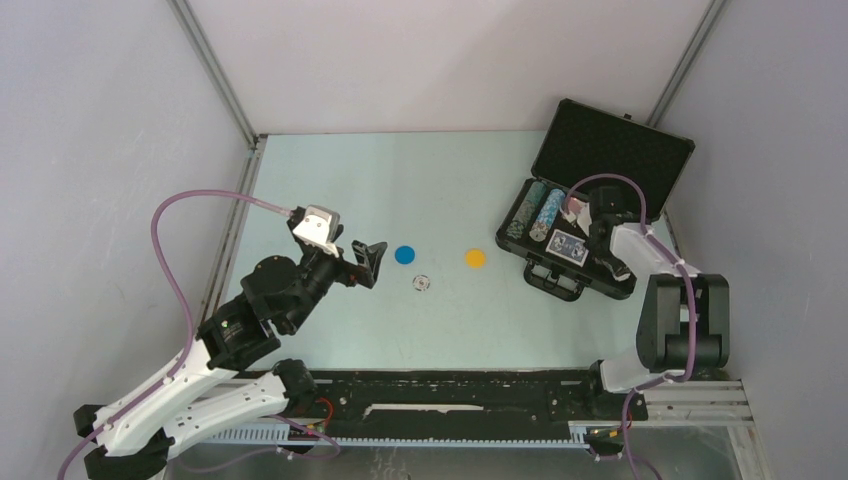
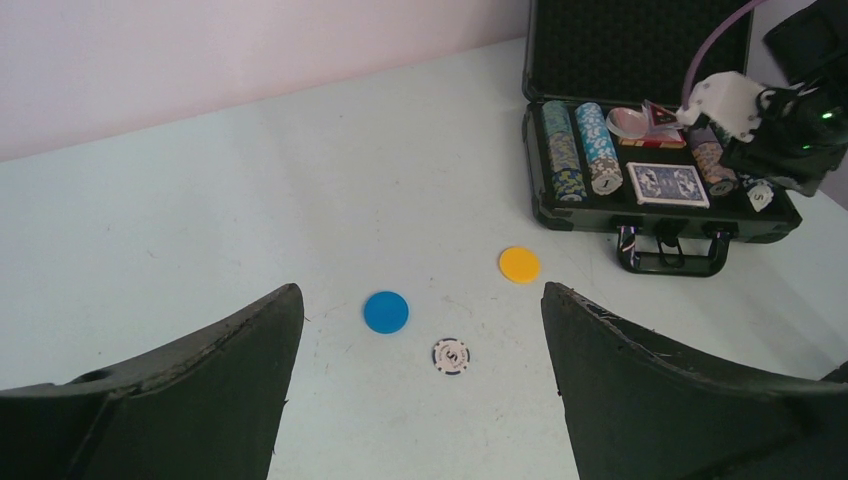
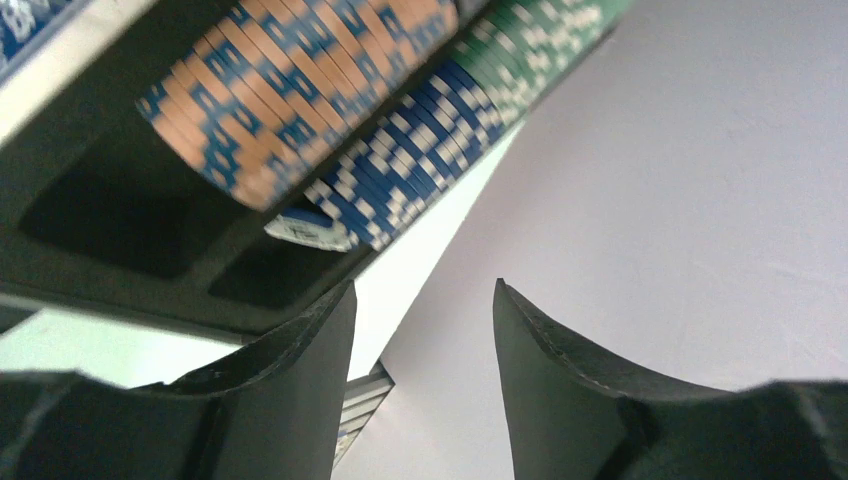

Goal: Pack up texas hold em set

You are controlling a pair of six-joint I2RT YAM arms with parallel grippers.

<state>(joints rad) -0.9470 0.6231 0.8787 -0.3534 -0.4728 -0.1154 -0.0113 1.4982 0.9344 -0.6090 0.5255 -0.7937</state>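
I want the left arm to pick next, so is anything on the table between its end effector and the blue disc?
Nothing visible does. The left end effector faces the blue disc across bare table. The white chip sits off to one side, and the yellow disc lies farther on.

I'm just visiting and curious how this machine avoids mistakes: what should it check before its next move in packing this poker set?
1. Left gripper open and empty: ok.
2. Blue disc, yellow disc and loose chip lying apart on the table, unobstructed: ok.
3. Briefcase lid up: ok.
4. Right gripper by the briefcase, jaws apart, nothing between: ok.
5. Everything packed: not ok, those three lie outside.
6. Free slot for them: cannot tell.
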